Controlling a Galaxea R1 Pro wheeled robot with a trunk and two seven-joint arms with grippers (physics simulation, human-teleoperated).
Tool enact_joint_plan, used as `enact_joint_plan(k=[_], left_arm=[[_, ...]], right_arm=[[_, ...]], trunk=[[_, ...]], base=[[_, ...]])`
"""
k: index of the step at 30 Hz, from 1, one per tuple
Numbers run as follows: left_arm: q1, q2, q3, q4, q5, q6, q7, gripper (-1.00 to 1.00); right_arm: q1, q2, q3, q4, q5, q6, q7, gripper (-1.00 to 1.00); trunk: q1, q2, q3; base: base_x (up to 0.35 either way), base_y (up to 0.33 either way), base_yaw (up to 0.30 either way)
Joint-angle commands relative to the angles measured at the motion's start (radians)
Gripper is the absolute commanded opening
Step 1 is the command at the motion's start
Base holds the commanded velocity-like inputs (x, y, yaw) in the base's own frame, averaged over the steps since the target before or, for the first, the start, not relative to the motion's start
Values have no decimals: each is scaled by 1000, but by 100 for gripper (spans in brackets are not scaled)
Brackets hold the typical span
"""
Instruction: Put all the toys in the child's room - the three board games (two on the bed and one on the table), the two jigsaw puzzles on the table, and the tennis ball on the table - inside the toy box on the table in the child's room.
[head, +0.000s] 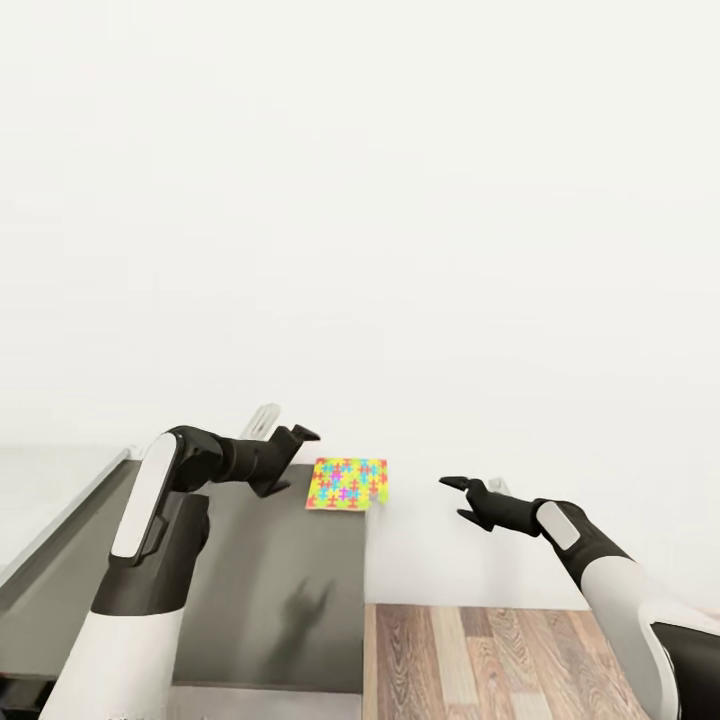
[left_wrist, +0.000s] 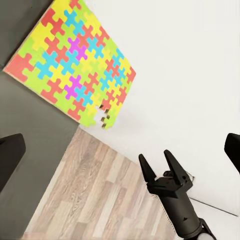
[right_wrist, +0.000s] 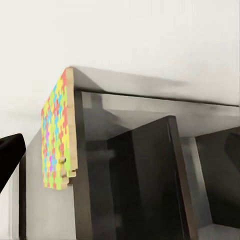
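Nearest the robot in the head view, the left arm reaches forward over the dark grey worktop (head: 270, 590), and its shadow lies on the surface beneath. The left claw (head: 288, 437) hangs above the far part of that top with its fingers spread apart and nothing between them. Just beyond it and a little toward the robot's right lies the jigsaw puzzle (head: 348, 483), a thin multicoloured sheet flat on the far corner of the worktop. One edge of the sheet pokes out past the worktop's side over the wood floor (head: 500, 660), and the right wrist view shows that overhang edge-on, with the notch in the puzzle's (right_wrist: 59, 135) rim standing clear of the dark top. The sheet is close to square, so no long axis stands out; its edges run roughly in line with the worktop's. The right claw (head: 462, 496) is open and empty too, held out over the floor beside the worktop, with a clear gap between it and the overhanging edge. In my judgement the left claw is the nearer one, though the right faces the exposed edge, which may offer an easier pinch.
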Motion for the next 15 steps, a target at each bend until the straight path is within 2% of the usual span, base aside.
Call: enact_joint_plan(k=[1, 8, 15], left_arm=[[-2, 0, 1, 0, 6, 7, 13, 100], [-4, 1, 1, 2, 4, 3, 21, 100], [-25, 0, 4, 14, 4, -1, 20, 100]], right_arm=[[-1, -2, -7, -1, 1, 8, 2, 100], [-1, -6, -7, -5, 1, 15, 5, 100], [-1, -9, -9, -6, 1, 17, 7, 100]], trunk=[[4, -8, -4], [31, -57, -20], [58, -106, -41]], base=[[0, 0, 245], [0, 0, 237], [0, 0, 63]])
